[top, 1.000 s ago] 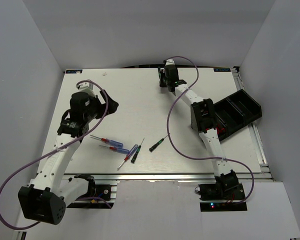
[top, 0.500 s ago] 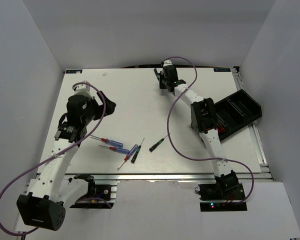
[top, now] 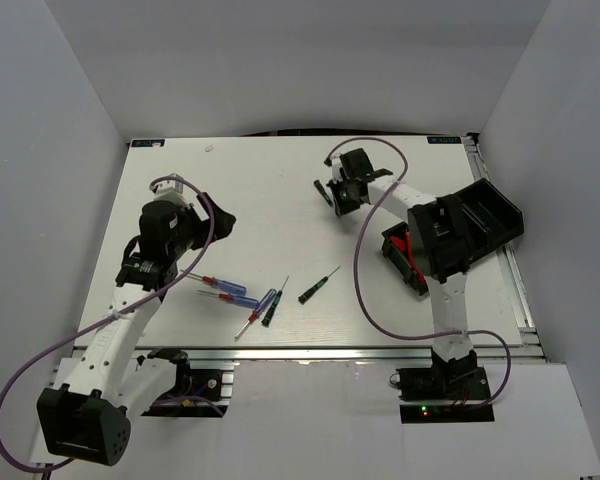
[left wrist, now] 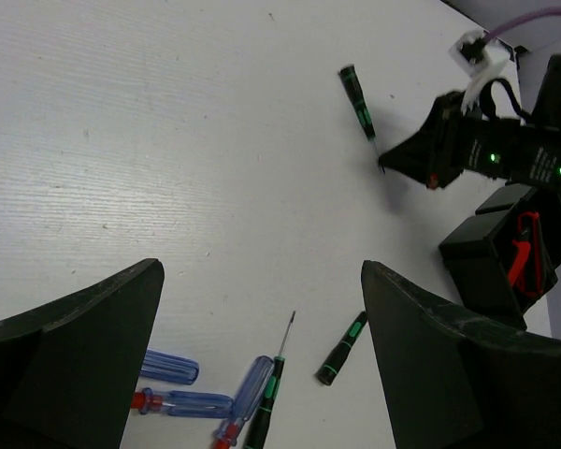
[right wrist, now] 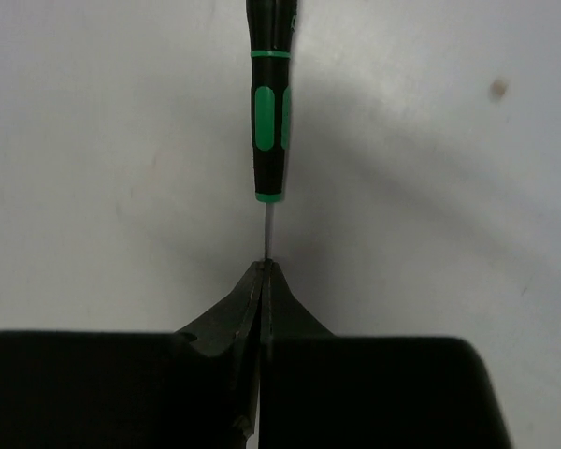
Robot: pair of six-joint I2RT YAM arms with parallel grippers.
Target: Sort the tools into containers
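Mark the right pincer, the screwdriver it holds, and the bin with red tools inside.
right pincer (right wrist: 265,274), right wrist view, between its fingertips.
screwdriver (right wrist: 268,122), right wrist view, black-green handle.
bin (left wrist: 472,269), left wrist view, outer wall.

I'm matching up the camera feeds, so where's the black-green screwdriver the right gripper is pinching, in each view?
Top external: black-green screwdriver, upper middle, just left of the right gripper.
Left wrist: upper right, handle angled away from the gripper.
Right wrist: top centre, handle upward.
Shared landmark: the right gripper, shut on its shaft.
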